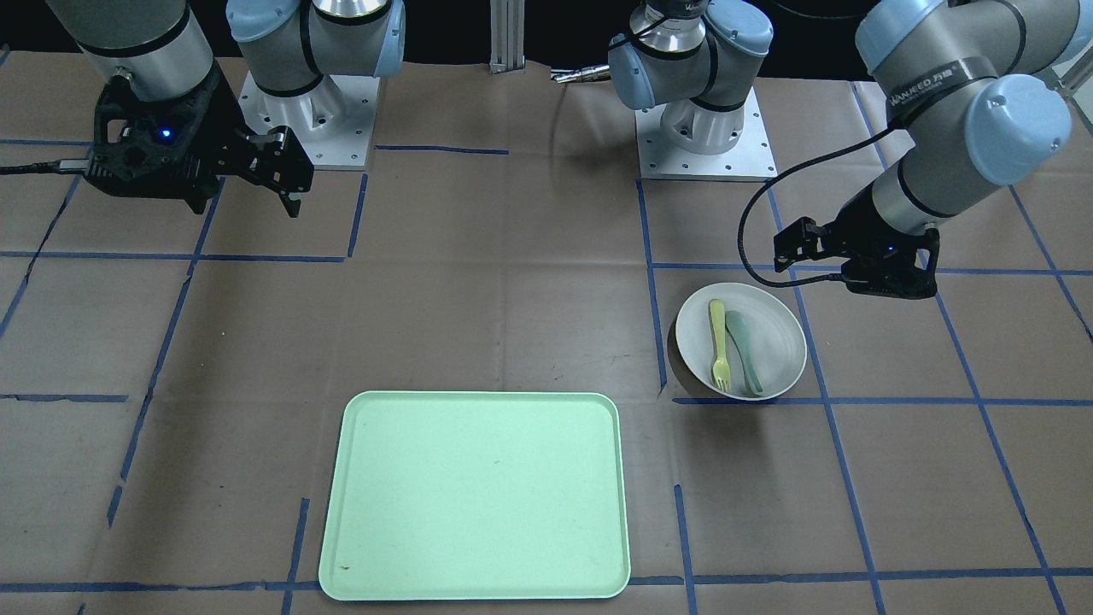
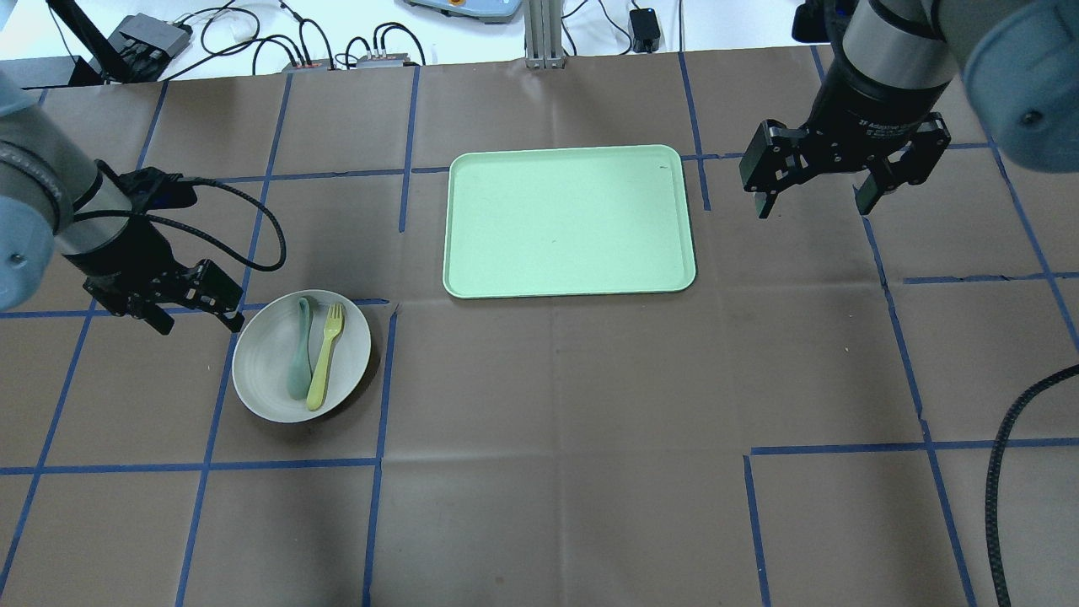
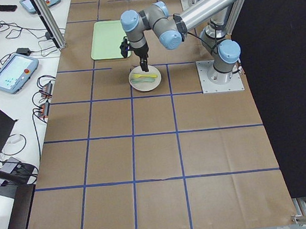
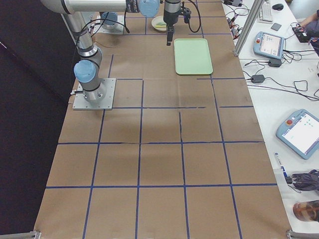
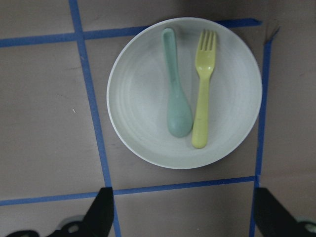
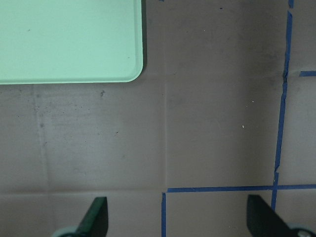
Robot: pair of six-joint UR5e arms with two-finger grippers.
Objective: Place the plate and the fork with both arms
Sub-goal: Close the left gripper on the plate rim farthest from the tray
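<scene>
Brown table (image 2: 539,379): approach step. Left claw (image 2: 194,319), released, hovers beside the plate (image 2: 253,396) with fork (image 2: 327,354), lower left; right claw (image 2: 813,202) released. Next, likely grip the rim.

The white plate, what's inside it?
Inside the plate lie a yellow fork and a grey-green spoon, side by side, and nothing else. The bit of plate right under them is covered, so you can't see it.
</scene>
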